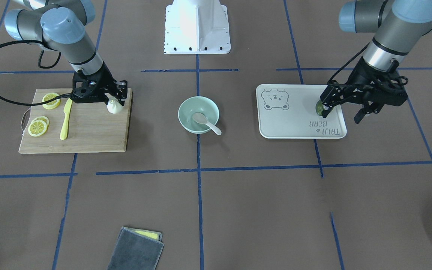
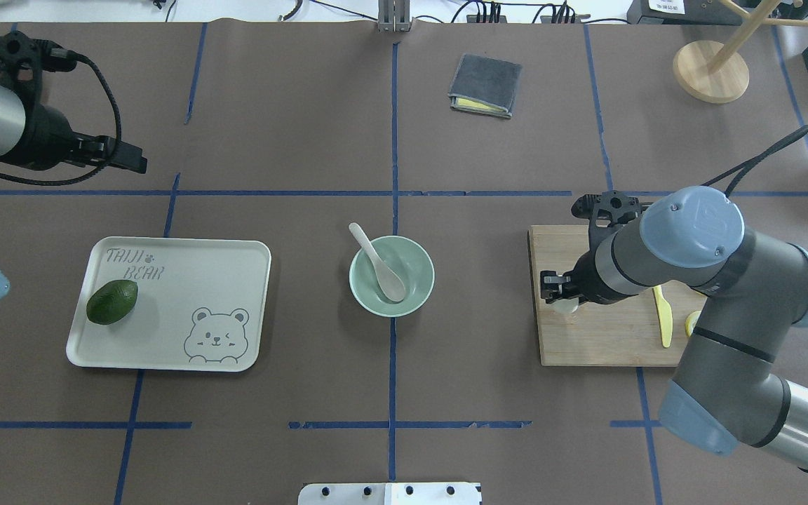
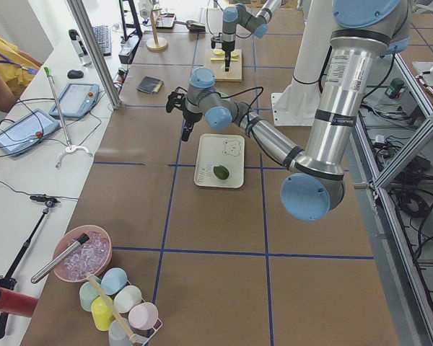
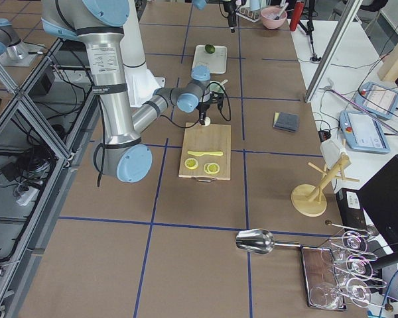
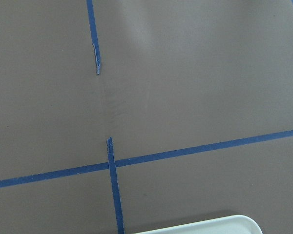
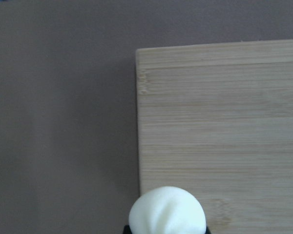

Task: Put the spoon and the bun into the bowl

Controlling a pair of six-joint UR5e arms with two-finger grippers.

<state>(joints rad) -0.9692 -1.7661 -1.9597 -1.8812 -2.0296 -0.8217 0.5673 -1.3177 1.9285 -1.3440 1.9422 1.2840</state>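
The pale spoon (image 1: 203, 120) lies in the mint-green bowl (image 1: 186, 112) at the table's middle, its handle over the rim; both show in the overhead view, spoon (image 2: 379, 263) and bowl (image 2: 418, 263). The white pleated bun (image 1: 114, 107) is at the inner end of the wooden cutting board (image 1: 92, 131). My right gripper (image 1: 115, 102) is shut on the bun, which fills the bottom of the right wrist view (image 6: 167, 212). I cannot tell whether the bun touches the board. My left gripper (image 1: 342, 111) is open and empty beyond the tray's far edge.
A dark green avocado (image 2: 111, 301) lies on the beige bear-print tray (image 2: 221, 266). A yellow knife (image 1: 65, 120) and lemon slices (image 1: 38, 127) lie on the board. A folded grey cloth (image 2: 485, 84) and a wooden stand (image 2: 711, 70) are at the far side.
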